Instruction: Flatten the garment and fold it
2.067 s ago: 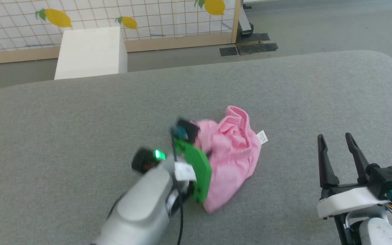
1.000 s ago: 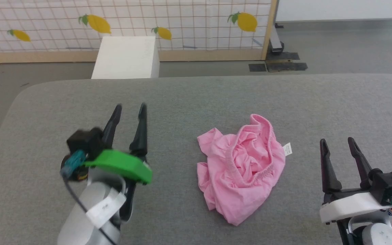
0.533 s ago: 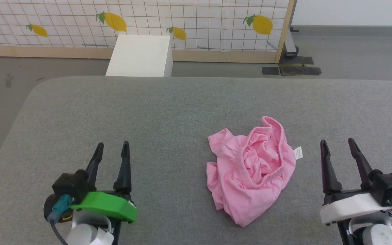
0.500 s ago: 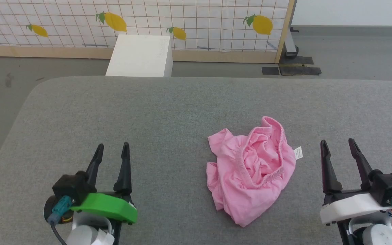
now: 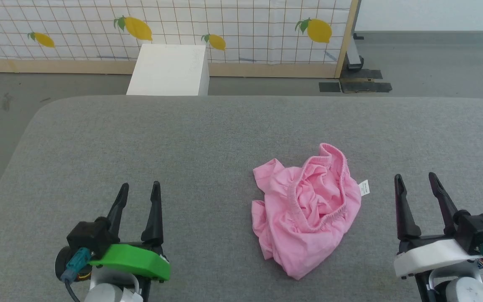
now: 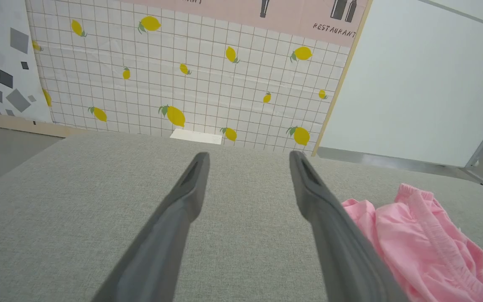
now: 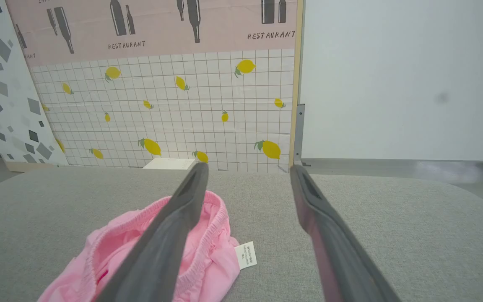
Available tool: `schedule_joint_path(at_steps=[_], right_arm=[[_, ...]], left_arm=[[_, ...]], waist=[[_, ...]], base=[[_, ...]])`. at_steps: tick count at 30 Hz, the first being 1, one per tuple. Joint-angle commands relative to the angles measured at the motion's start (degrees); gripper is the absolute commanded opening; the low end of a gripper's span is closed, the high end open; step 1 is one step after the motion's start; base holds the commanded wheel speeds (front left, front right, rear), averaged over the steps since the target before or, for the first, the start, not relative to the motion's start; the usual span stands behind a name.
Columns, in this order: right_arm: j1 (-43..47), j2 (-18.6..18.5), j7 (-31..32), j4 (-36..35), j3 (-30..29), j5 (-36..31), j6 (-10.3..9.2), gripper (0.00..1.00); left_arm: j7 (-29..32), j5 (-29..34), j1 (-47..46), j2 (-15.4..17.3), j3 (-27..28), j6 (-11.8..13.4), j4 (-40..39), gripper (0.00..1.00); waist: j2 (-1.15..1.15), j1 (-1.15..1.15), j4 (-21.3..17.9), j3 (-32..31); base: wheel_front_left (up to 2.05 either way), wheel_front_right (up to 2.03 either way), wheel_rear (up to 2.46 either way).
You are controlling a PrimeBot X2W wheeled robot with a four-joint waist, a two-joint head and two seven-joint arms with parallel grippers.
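Observation:
The garment (image 5: 306,209), a light-pink pair of shorts, lies crumpled in a heap on the grey padded table (image 5: 208,138), its gathered waistband curling open on top and a white label sticking out at its right. My left gripper (image 5: 139,191) stands open at the lower left, well apart from the heap. At the lower right my right gripper (image 5: 416,179) is open too, a short way from the label. The left wrist view has the garment (image 6: 417,235) at the right beside my open left gripper (image 6: 247,159). In the right wrist view the garment (image 7: 111,247) lies left of my open right gripper (image 7: 247,170).
A white box (image 5: 166,69) stands on the floor just past the table's far edge. Behind it runs a tiled screen with lemon prints (image 5: 233,25) on a wooden base, with dark feet at its right end (image 5: 354,86). The table's left corner is rounded.
My left arm has pulled back from the garment to the lower left, leaving the heap lying free. The head view has also shifted. The right gripper has stayed put.

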Motion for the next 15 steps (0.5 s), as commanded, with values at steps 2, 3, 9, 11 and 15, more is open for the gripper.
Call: schedule_joint_path(at_steps=[2,3,9,11,15], right_arm=[[0.65,0.01,-0.29,0.2,0.03,0.29,-0.09,1.0],[0.64,0.01,-0.29,0.22,0.06,0.29,-0.09,1.0],[0.69,0.01,-0.29,0.29,0.22,0.35,-0.09,1.0],[0.7,0.01,-0.29,0.33,0.2,0.39,-0.09,1.0],[0.68,0.01,-0.29,0.62,0.29,0.44,-0.09,1.0]], left_arm=[[-0.2,0.8,0.67,-0.38,0.27,-0.44,0.06,1.0],[-0.2,0.84,0.7,-0.43,0.35,-0.48,0.1,1.0],[-0.2,1.16,1.14,-0.66,0.96,-0.66,0.3,1.0],[-0.2,1.32,1.25,-0.71,1.07,-0.71,0.34,1.0],[-0.2,1.44,1.34,-0.78,1.36,-0.77,0.61,1.0]], waist=[[0.0,0.0,-0.08,-0.06],[0.0,0.0,-0.11,-0.08],[0.0,0.0,-0.53,-0.44],[0.0,0.0,-0.62,-0.52],[0.0,0.0,-0.97,-0.77]], base=[[0.0,0.0,0.0],[0.0,0.0,0.0],[0.0,0.0,0.0],[0.0,0.0,0.0],[0.0,0.0,0.0]])
